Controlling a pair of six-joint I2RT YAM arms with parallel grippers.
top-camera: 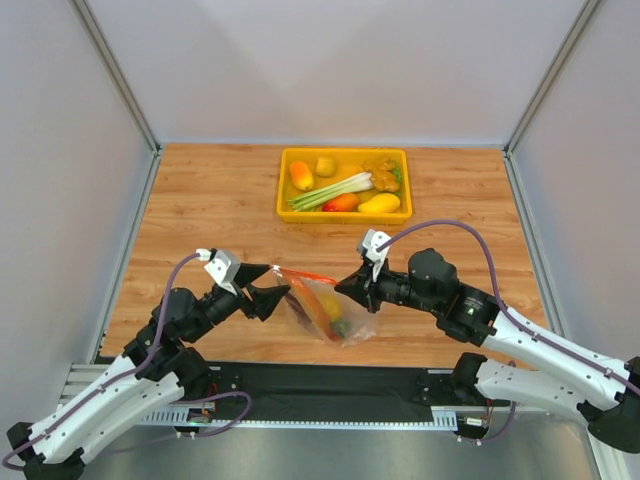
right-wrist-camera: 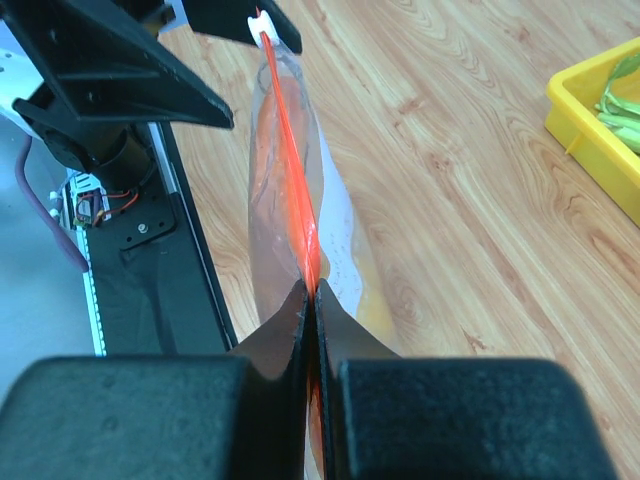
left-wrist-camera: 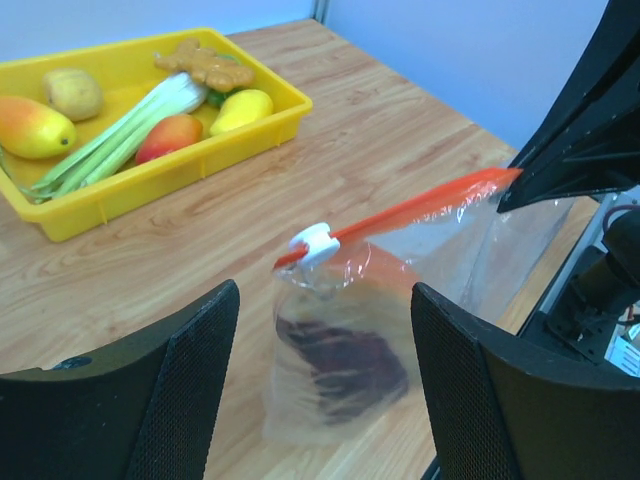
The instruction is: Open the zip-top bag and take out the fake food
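Observation:
The zip-top bag (top-camera: 325, 305) hangs upright between my two grippers, just above the near table edge. Its red-orange zip strip (left-wrist-camera: 420, 210) is closed, with the white slider tab (left-wrist-camera: 313, 242) at the left end. My right gripper (right-wrist-camera: 312, 290) is shut on the strip's right end and holds the bag up. My left gripper (left-wrist-camera: 325, 300) is open, its jaws on either side of the bag's slider end, not touching it. Inside the bag I see the maroon meat slice (left-wrist-camera: 340, 360) and orange, yellow and green bits (top-camera: 332, 310).
A yellow tray (top-camera: 345, 215) stands at the back centre with a leek (top-camera: 330, 190), a mango-like piece and other toy food. The black base rail (right-wrist-camera: 150, 250) runs just below the bag. Side walls enclose the wooden table.

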